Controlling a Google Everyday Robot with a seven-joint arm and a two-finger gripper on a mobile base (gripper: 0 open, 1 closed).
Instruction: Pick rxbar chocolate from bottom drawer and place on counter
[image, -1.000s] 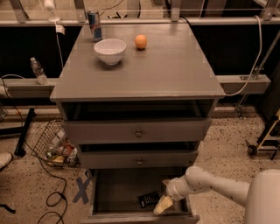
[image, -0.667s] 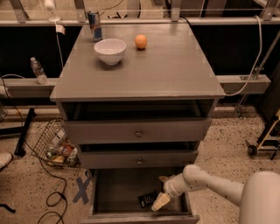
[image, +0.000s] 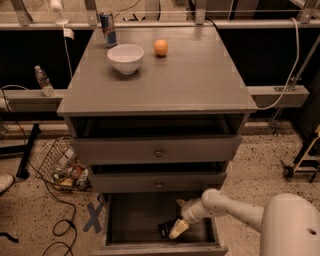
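The bottom drawer (image: 130, 220) is pulled open and shows a dark inside. The rxbar chocolate (image: 165, 228), a small black wrapper, lies on its floor near the front right. My gripper (image: 178, 228) reaches down into the drawer from the right, its pale fingertip right beside the bar and partly covering it. The counter (image: 195, 80) is the broad grey top above.
On the counter stand a white bowl (image: 125, 58), an orange (image: 160, 47) and a can (image: 107, 29). Two upper drawers with round knobs (image: 158, 152) are slightly open. A wire basket (image: 62, 165) and cables lie on the floor at the left.
My gripper has moved a little to the left inside the bottom drawer, closer onto the black bar. Nothing on the counter has moved.
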